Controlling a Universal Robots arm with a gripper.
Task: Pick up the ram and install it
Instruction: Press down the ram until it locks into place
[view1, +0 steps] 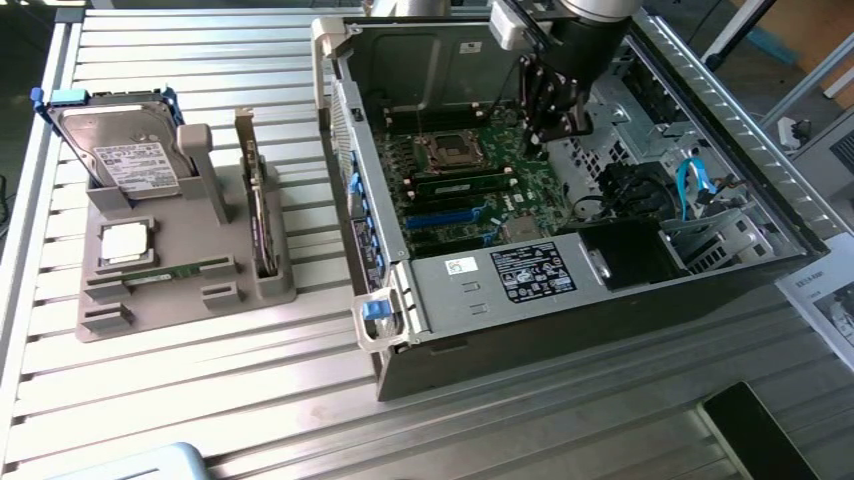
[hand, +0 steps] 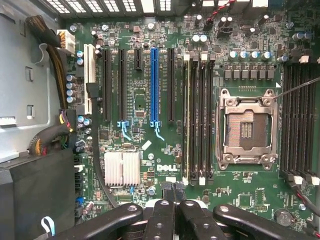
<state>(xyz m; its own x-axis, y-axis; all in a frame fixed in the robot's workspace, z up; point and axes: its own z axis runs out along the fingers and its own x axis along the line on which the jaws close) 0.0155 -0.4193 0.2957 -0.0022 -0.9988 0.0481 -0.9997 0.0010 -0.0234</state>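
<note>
The ram (view1: 180, 272), a thin green stick, lies flat in a slot of the grey holder (view1: 200, 300) at the exterior view's left, far from the arm. My gripper (view1: 550, 130) hangs inside the open computer case (view1: 534, 330), above the motherboard (view1: 467, 190) close to the CPU socket (view1: 447, 150). In the wrist view the gripper (hand: 173, 192) has its two fingertips pressed together, and I see nothing between them. Beyond them lie the motherboard (hand: 145, 165), the long black memory slots (hand: 200, 115) and the open CPU socket (hand: 247, 127).
The holder also carries a silver hard drive (view1: 127, 150), an upright expansion card (view1: 254, 200) and a small square chip (view1: 123, 243). Inside the case are a labelled power supply (view1: 534, 272), a blue cable (view1: 687, 185) and drive cages. A black object (view1: 761, 435) lies at the table's near right.
</note>
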